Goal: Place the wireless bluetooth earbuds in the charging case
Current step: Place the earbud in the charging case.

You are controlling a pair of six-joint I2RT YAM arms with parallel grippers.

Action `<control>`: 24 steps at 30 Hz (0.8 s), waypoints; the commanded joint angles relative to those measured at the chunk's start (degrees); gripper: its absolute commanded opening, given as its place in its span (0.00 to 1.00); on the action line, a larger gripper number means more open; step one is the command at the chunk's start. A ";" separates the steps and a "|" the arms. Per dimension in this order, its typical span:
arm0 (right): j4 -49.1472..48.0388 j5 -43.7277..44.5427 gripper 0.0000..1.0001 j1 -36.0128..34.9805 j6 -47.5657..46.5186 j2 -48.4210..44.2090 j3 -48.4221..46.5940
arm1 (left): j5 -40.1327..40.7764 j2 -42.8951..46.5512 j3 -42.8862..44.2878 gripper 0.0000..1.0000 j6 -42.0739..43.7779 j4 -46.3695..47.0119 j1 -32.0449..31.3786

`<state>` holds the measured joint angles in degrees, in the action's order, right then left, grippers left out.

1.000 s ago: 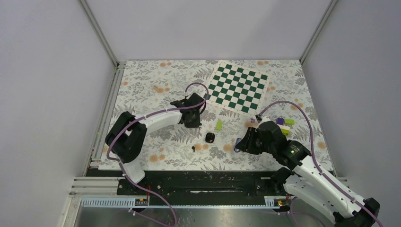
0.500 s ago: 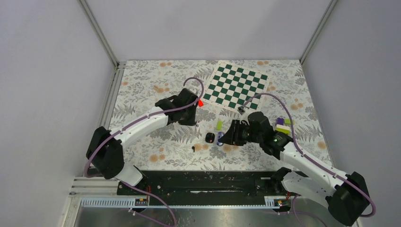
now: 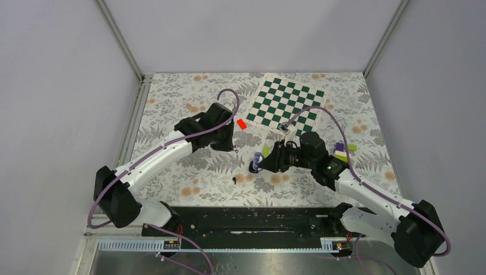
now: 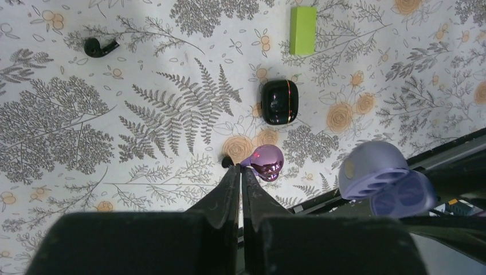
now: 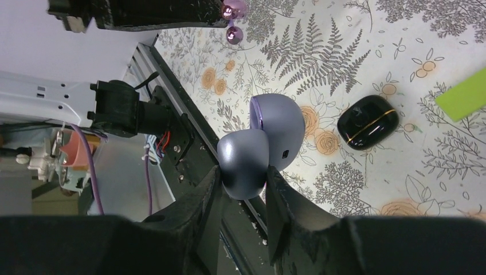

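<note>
Since the tiny glossy purple earbud (image 4: 266,162), pinched by the closed left gripper (image 4: 239,169) near the lilac charging case (image 5: 278,123) clamped in the right gripper (image 5: 242,172), looks light and slippery, pinch its narrow end gently.

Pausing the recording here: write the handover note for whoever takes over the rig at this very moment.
Left gripper: shut, pinching a glossy purple earbud at its tips.
Right gripper: gripping the open lilac charging case, held off the table; both sockets look empty.
On the table: a closed black case and a black earbud.
Done: earbud and charging case are both in hand.
Left: bring them together and seat this earbud, then its partner. I cannot tell where a second purple one is.
</note>
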<state>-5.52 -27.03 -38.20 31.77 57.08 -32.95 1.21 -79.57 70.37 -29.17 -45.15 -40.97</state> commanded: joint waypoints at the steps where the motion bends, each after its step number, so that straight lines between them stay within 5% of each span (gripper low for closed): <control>1: -5.68 -4.11 0.00 -0.17 -4.87 3.08 -0.21 | -2.70 2.87 1.97 0.00 -1.16 -1.06 -0.17; 24: -4.72 -1.82 0.00 -0.20 0.51 9.08 -4.23 | -3.15 1.09 0.74 0.00 -13.46 -0.98 -6.16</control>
<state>-8.51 -29.41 -38.20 31.62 66.85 -35.14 -2.57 -78.15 70.35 -40.86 -46.94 -46.92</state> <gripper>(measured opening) 0.351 0.010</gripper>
